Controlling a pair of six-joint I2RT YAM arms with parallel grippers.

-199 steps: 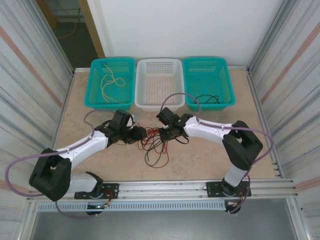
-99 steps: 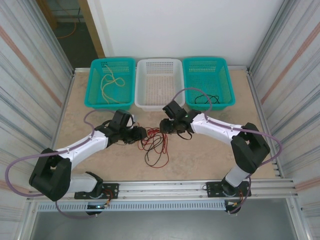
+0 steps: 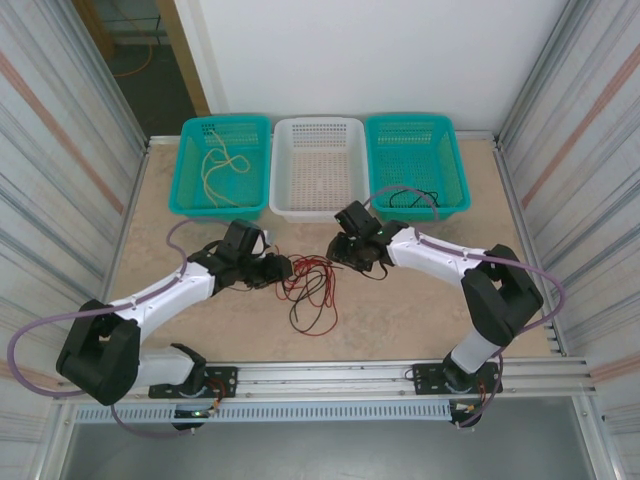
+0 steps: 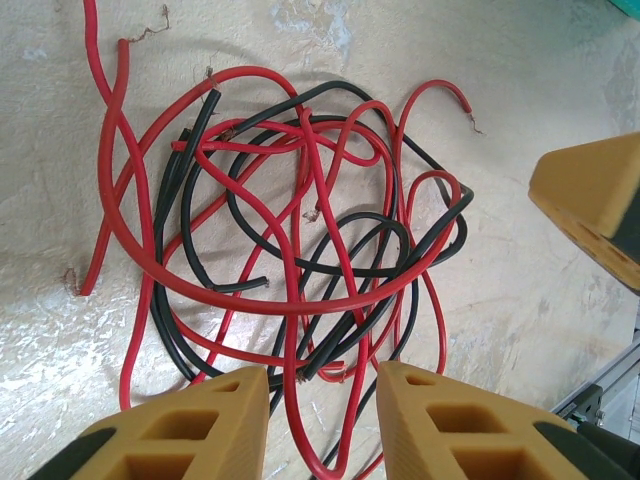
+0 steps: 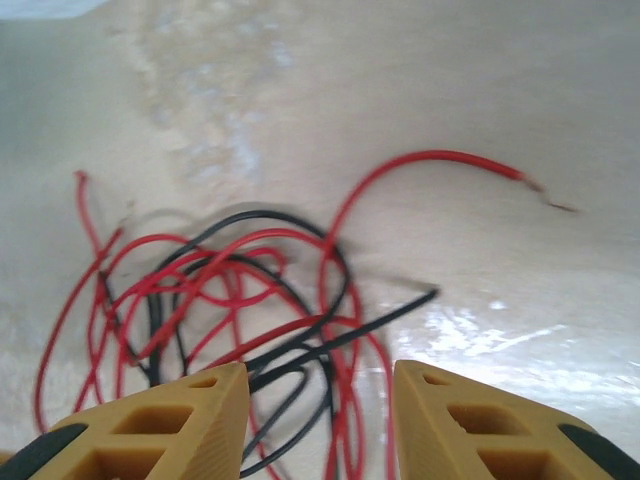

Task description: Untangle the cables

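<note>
No legible text, labels or numbers. Possibly small marking on arm bases (image 3: 190, 378), too small to tell.

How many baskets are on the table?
3, in a row at the far edge: left teal basket holding a yellow cable, white basket in the middle, right teal basket holding a black cable. None seems hidden.

Red and black cables (image 4: 300, 200) on mottled beige table (image 3: 400, 310); yellow cable (image 3: 215, 165) in teal basket (image 3: 220, 211).
</note>
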